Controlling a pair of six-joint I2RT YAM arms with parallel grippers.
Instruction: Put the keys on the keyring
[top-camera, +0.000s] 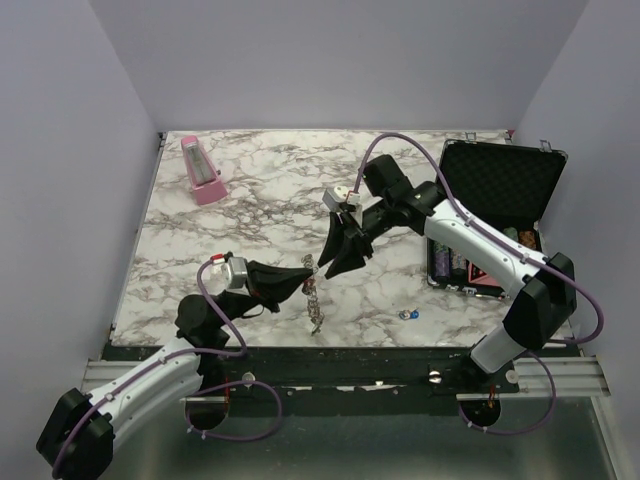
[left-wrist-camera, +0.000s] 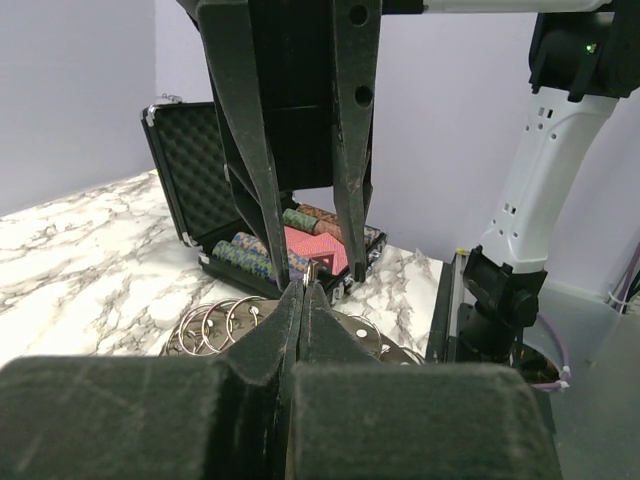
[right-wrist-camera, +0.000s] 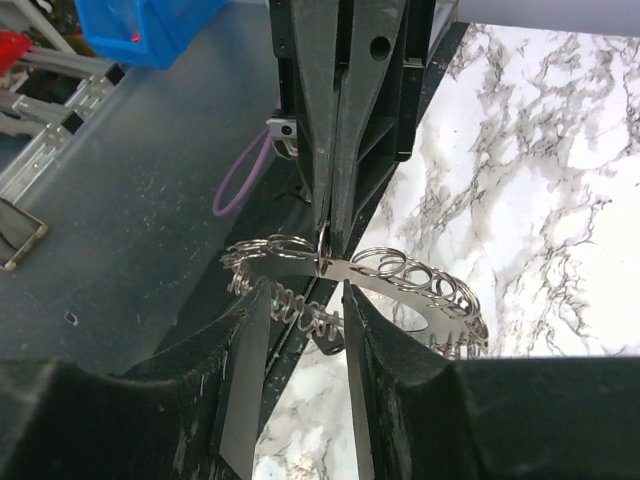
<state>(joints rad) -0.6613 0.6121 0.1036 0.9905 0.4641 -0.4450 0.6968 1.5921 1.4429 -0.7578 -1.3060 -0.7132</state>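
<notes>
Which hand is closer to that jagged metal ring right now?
Left. The left hand is pinched shut on the keyring, gripping its rim. The right hand faces it from the other side, fingers apart right at the ring's edge; whether they touch it is unclear.

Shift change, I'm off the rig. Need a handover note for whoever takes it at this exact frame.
Left hand: shut on the keyring, holding it on edge off the table near the front edge.
Right hand: open, fingers either side of the keyring's band beside the left hand's grip. No key seen in it.
Keys: one blue-headed key lies on the table near the front edge, to the right of the ring. No others made out.
Done: ring is lifted and held. No coloured key shows on it.
Left: fetch the key, thread it on, then find the rest.
</notes>
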